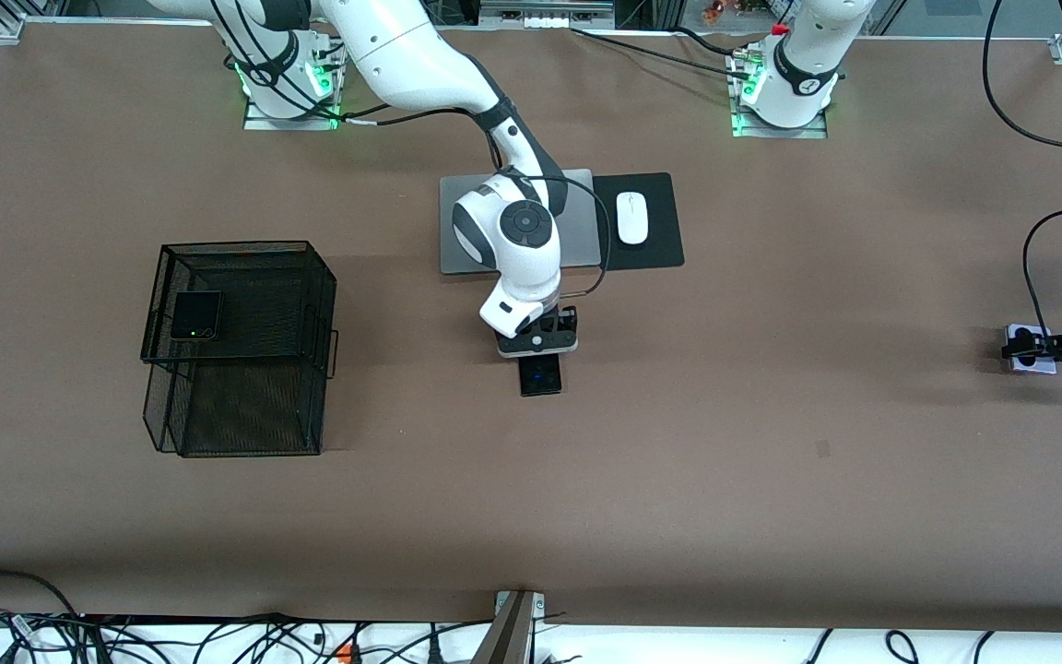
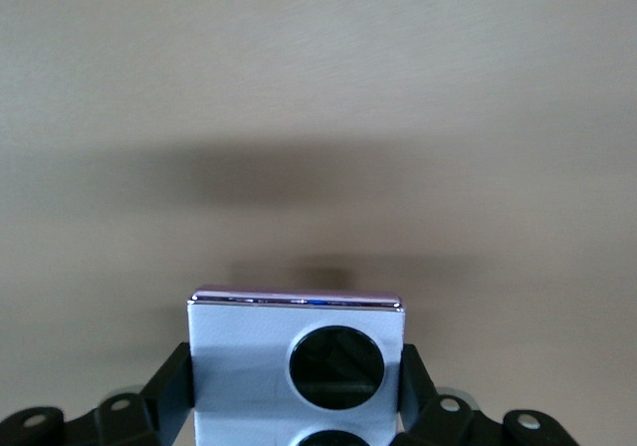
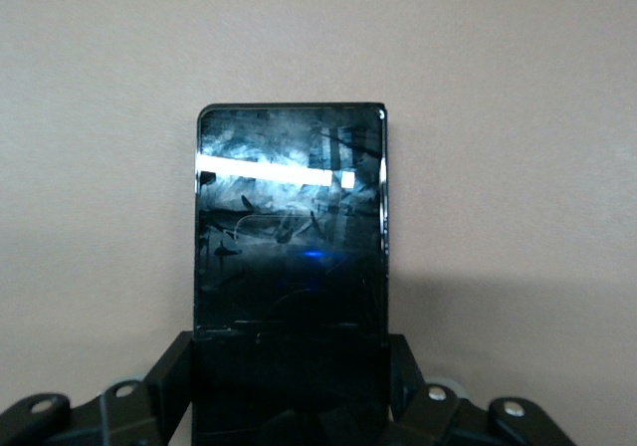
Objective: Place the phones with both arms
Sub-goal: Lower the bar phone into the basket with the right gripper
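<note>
Fingers of the right gripper (image 1: 538, 353) are closing on the sides of the long black phone (image 1: 540, 376) at the middle of the table (image 1: 771, 443). In the right wrist view the two fingers (image 3: 171, 371) are pressing the phone's long edges near one end, and the rest of the phone is sticking out past the fingertips, toward the front camera. So its long axis is running away from the robots' bases.

The left gripper (image 1: 1038, 350) is gripping the small lilac-white phone (image 1: 1032, 361) by its sides at the left arm's end of the table; two black circles are showing on it.

The folded black phone (image 1: 195, 315) is lying on the top shelf of the wire basket (image 1: 241, 350), toward the right arm's end. I judge the right arm is nearer to that basket.

No readable writing or brand is showing on any phone.
</note>
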Action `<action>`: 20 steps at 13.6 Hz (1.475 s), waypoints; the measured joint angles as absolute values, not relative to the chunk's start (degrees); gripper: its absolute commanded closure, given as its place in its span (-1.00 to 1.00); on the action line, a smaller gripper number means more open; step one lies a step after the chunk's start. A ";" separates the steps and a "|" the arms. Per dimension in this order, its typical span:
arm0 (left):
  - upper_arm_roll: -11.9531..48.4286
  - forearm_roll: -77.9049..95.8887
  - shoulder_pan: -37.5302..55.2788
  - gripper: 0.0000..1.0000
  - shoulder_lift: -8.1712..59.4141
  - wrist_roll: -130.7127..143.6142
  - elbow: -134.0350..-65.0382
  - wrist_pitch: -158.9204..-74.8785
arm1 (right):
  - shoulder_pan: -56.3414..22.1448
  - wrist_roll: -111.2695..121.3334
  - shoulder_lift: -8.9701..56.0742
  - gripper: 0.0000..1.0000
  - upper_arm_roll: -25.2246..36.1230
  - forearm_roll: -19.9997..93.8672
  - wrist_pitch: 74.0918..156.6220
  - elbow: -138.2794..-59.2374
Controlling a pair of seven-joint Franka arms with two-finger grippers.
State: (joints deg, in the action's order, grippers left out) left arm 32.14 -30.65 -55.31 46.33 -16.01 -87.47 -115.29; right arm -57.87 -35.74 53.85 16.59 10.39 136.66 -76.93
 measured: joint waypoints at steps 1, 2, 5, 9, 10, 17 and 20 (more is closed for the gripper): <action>34.42 -30.63 -55.25 0.18 45.62 -13.89 -86.71 -110.91 | -57.85 -35.74 52.98 1.00 16.80 10.39 133.25 -75.60; 36.99 -30.61 -55.09 0.18 44.99 -10.98 -86.03 -106.63 | -57.82 -35.74 51.78 1.00 17.16 10.39 129.19 -74.11; 42.08 -30.58 -52.78 0.18 44.25 -2.56 -85.29 -99.07 | -57.19 -35.74 46.93 1.00 18.14 10.39 117.76 -69.95; 42.40 -30.41 -42.96 0.17 44.58 8.63 -85.40 -98.13 | -54.84 -35.31 39.54 1.00 19.05 10.34 106.38 -67.71; 42.41 -30.39 -39.70 0.17 44.69 11.27 -85.41 -98.04 | -54.62 -34.63 37.87 1.00 20.41 10.33 103.41 -67.74; 42.24 -27.76 -16.26 0.18 45.54 30.61 -83.34 -99.48 | -53.29 -19.28 23.77 1.00 34.30 9.35 96.37 -84.22; 41.89 -22.98 -9.03 0.17 47.42 38.70 -82.58 -107.32 | -53.01 -12.77 16.17 1.00 39.11 6.40 100.13 -95.09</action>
